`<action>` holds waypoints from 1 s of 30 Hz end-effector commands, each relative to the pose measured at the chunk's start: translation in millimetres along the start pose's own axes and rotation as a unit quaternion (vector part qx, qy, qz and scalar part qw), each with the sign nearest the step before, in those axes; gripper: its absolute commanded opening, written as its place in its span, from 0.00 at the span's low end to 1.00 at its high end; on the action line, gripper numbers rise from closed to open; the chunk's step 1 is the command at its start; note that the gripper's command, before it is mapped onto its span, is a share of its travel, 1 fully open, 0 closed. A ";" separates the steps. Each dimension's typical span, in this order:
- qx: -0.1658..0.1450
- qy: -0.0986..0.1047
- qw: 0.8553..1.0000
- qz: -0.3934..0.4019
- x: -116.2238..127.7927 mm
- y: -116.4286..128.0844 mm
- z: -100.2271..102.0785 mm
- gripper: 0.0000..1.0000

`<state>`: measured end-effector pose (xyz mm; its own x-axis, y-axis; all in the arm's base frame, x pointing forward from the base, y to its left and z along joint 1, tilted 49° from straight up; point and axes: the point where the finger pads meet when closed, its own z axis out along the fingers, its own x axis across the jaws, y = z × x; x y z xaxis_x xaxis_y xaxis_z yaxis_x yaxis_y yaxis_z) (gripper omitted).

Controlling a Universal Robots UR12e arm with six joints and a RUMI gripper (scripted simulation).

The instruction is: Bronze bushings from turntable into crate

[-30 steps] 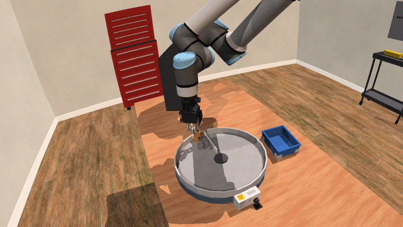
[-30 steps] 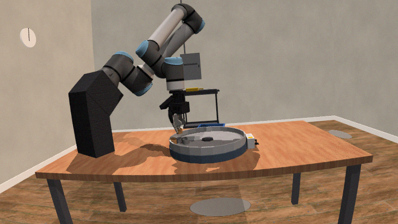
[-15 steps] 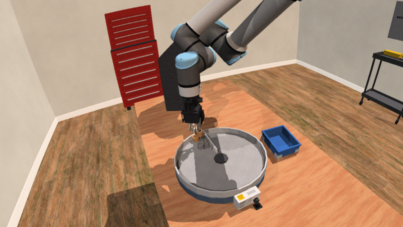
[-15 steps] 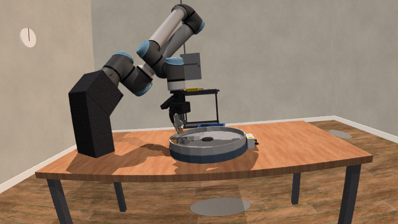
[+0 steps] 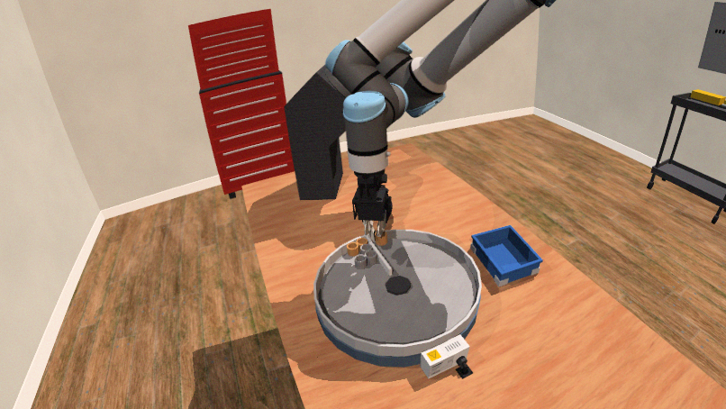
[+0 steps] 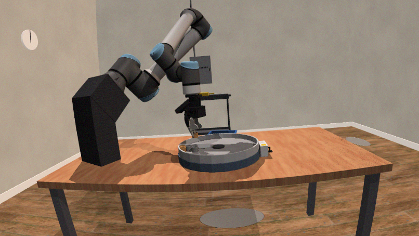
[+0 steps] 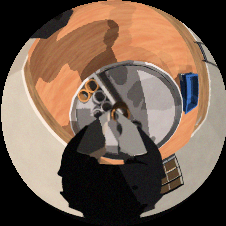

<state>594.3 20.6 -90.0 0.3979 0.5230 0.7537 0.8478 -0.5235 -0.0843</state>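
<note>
My gripper [image 5: 376, 234] is shut on a bronze bushing [image 5: 380, 237] and holds it above the far rim of the round grey turntable [image 5: 397, 289]. In the wrist view the held bushing [image 7: 120, 110] sits between the fingertips. Two more bronze bushings [image 5: 354, 247] stand in the far left sector of the turntable, left of a thin divider; they show in the wrist view [image 7: 89, 91] too. Steel bushings [image 5: 366, 258] stand just in front of them. The blue crate [image 5: 505, 253] stands on the table to the right of the turntable and looks empty.
A white control box [image 5: 444, 355] with a yellow label sits at the turntable's near edge. The black arm pedestal [image 5: 314, 140] stands behind the turntable. A red tool cabinet [image 5: 240, 98] stands by the back wall, and a black cart [image 5: 693, 147] at the right.
</note>
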 end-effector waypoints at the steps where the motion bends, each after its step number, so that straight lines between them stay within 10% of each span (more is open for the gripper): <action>1: 0.000 0.000 1.000 0.003 48.2 -11.5 -0.4 0.00; 30: -0.002 -0.001 1.000 0.001 297.3 -58.1 -1.6 0.00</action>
<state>648.4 179.5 103.8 0.3891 0.5233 0.7581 0.8524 -0.5167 -0.0808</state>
